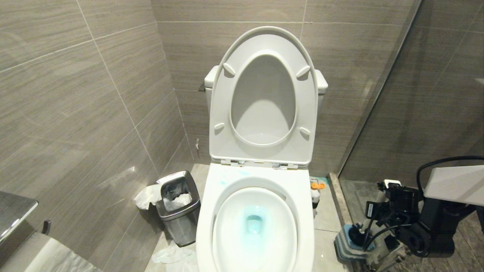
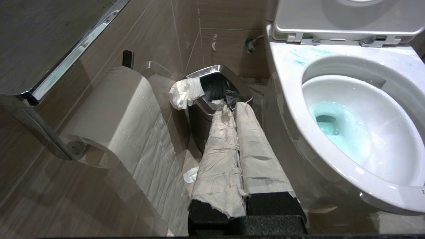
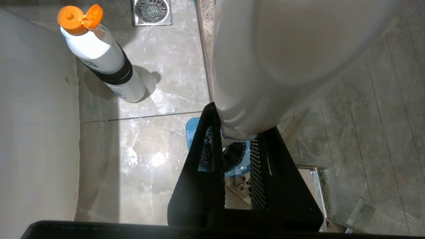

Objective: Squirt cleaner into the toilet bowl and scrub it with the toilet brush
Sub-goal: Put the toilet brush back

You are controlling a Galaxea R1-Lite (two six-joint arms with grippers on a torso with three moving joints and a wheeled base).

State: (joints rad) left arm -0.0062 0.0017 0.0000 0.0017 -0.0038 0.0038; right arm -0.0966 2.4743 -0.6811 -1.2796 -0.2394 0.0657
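The toilet bowl (image 1: 255, 226) fills the lower centre of the head view, seat and lid raised against the tiled wall, blue-tinted water pooled at its drain and blue smears on the rim near the hinges; its front edge is cut off by the frame. Left of it stands a small steel waste bin (image 1: 179, 211) with tissue spilling over its edge, seen more fully in the left wrist view, which also shows a paper roll (image 2: 113, 116) on a wall holder. The left hand (image 2: 232, 108), fingers wrapped in paper, is closed and empty, hanging beside the bin. At lower right the right hand (image 3: 237, 146) is clamped around the white handle of the toilet brush (image 3: 252, 66), whose black bristle head sits in a blue-grey holder (image 3: 196, 146) on the floor, largely hidden by the fingers. The cleaner (image 3: 103, 59), orange cap flipped open, stands upright on the floor beside the toilet's base, only partly visible from the head camera.
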